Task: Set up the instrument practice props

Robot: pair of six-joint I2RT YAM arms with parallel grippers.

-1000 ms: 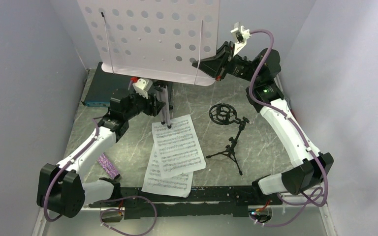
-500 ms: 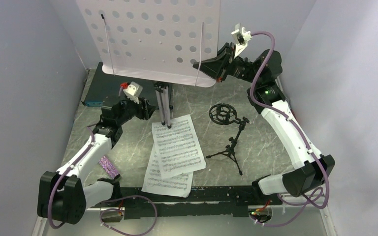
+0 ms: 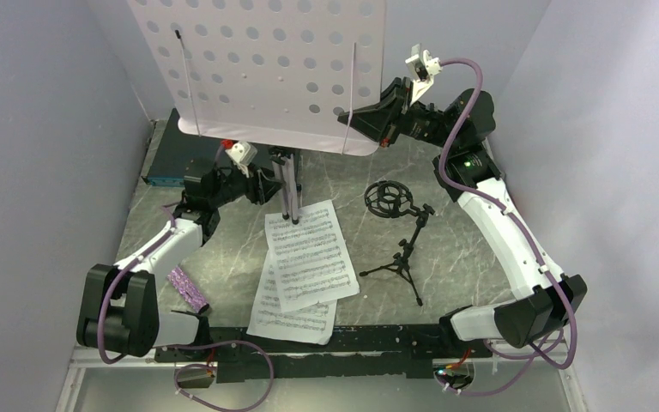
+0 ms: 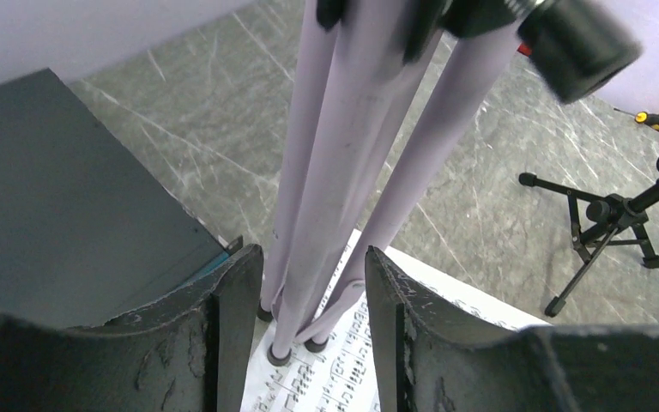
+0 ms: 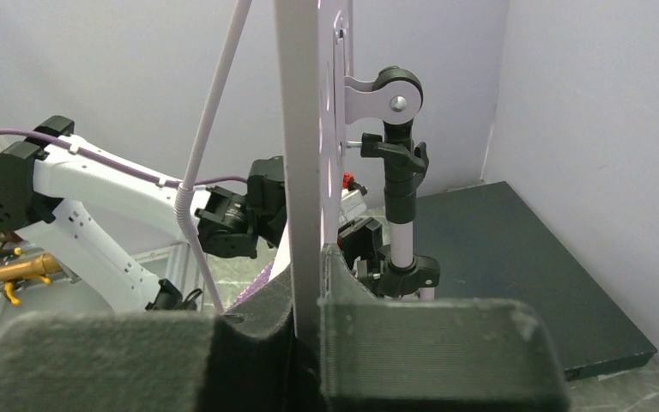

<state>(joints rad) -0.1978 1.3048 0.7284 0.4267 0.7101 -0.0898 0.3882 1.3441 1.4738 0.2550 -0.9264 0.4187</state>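
My left gripper (image 4: 309, 283) is bracketing the folded legs (image 4: 343, 154) of the music stand (image 3: 266, 69), one finger on each side. I cannot tell whether the pads are pinching or just flanking them. My right gripper (image 5: 309, 257) is clamping flat on the desk's side edge at about 1 o'clock on the table (image 3: 223, 257) and seems to be carrying the stand upright.

The leg tips are bunched together and resting on the upper of the two sheet-music pages (image 3: 309, 257), which are lying overlapped near the centre. The mic stand (image 3: 403, 249) is standing on its spread feet at 3 o'clock of the pages. The microphone (image 3: 187, 290) is lying flat at 8 o'clock, beside my left arm.

I'm judging this as early. The legs need spreading, the pages need lifting onto the desk, and the microphone is waiting for its mount.
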